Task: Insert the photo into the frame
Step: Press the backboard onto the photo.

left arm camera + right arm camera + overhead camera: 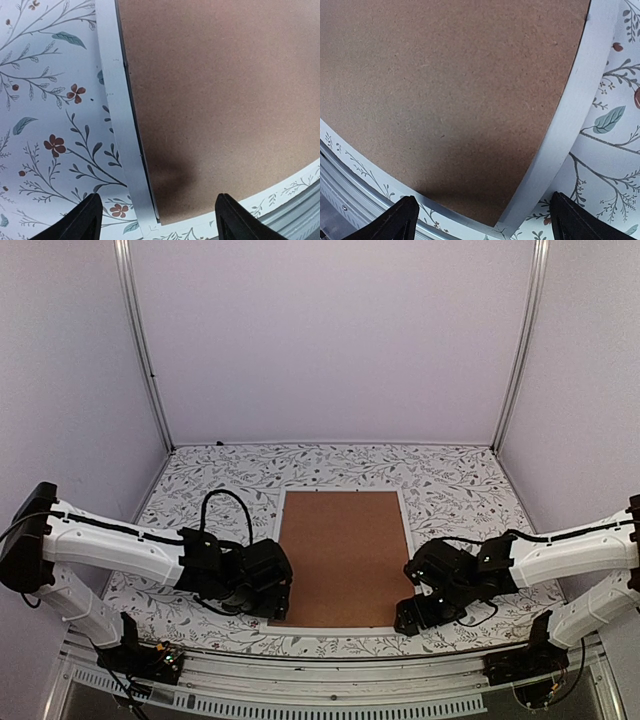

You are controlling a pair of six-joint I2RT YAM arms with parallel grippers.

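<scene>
The white frame [279,540] lies flat in the middle of the table with the brown backing board [345,555] filling it. The photo is hidden or out of view. My left gripper [272,592] hovers open over the frame's near left corner; in the left wrist view the frame's left rail [120,130] and the board [215,95] lie between its spread fingertips [85,220]. My right gripper [420,615] hovers open over the near right corner; the right wrist view shows the frame's right rail [570,115], the board [445,95] and a fingertip [570,220]. Both grippers are empty.
The table has a floral-patterned cloth [200,480]. White walls with metal posts [145,350] enclose the back and sides. The table's metal front edge [330,685] runs just beyond the frame's near rail.
</scene>
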